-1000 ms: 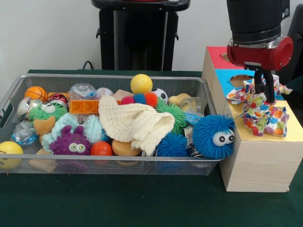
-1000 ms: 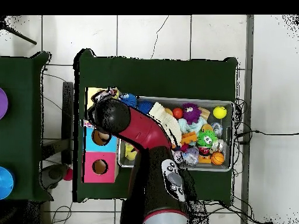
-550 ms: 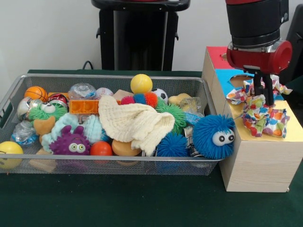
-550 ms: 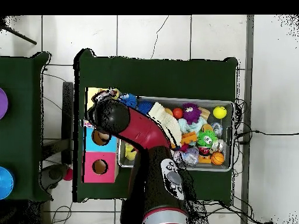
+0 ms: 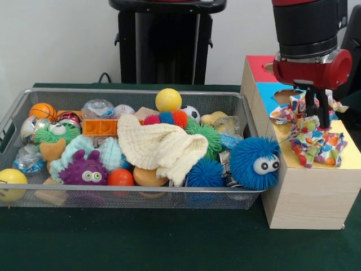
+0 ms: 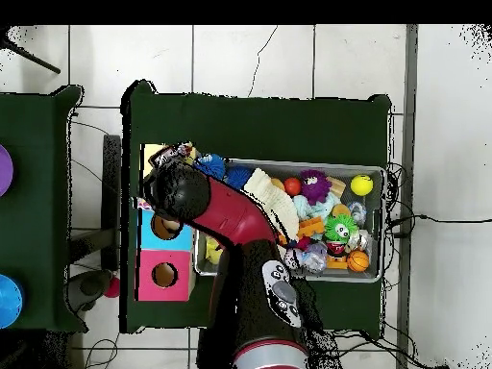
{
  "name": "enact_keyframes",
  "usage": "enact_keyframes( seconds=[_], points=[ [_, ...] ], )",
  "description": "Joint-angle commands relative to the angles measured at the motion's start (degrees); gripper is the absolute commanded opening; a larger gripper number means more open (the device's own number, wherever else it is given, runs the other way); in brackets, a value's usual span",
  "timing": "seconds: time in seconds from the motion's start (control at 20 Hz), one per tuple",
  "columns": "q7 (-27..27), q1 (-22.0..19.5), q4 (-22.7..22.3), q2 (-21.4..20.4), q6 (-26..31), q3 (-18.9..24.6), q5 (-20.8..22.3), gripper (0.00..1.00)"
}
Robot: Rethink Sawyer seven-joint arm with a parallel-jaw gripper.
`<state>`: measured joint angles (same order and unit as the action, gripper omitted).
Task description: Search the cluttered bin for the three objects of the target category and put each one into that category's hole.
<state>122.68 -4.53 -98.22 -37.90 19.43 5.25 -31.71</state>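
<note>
Lower-lying patterned cloth (image 5: pixel 316 141), pincer (image 5: pixel 317 119) atop.

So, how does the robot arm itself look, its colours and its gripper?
The arm ends in a thick black cylinder above a glossy red collar with a silvery ring between them. Below hangs a small black gripper with thin, dark fingers. From overhead the arm shows a red upper link with a black rounded end, and a black segment near the base bearing white markings.
</note>
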Motion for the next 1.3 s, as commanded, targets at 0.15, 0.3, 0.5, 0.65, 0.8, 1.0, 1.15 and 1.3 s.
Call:
enact_keyframes(
  seconds=[0.15,0.3,0.5,0.65,0.8,1.0,1.15,1.3],
  points=[
    [7.4,-0.4,-5.1,3.7,-4.2,3.7,1.8,0.0],
    [6.9,1.2,-3.9,4.7,-2.7,1.2,3.0,0.0],
    [6.1,3.3,-2.1,6.6,-1.7,-2.2,4.9,0.0],
    [5.2,3.8,-1.2,7.4,-0.6,-3.1,6.2,0.0],
    [5.6,4.8,-0.7,8.3,0.8,-4.8,7.2,0.0],
    [5.6,6.0,0.4,10.1,2.0,-6.9,8.8,0.0],
    [5.7,6.1,0.4,10.4,1.9,-7.3,9.0,0.0],
    [5.5,5.7,-0.1,10.3,1.3,-6.9,9.3,0.0]
  ],
)
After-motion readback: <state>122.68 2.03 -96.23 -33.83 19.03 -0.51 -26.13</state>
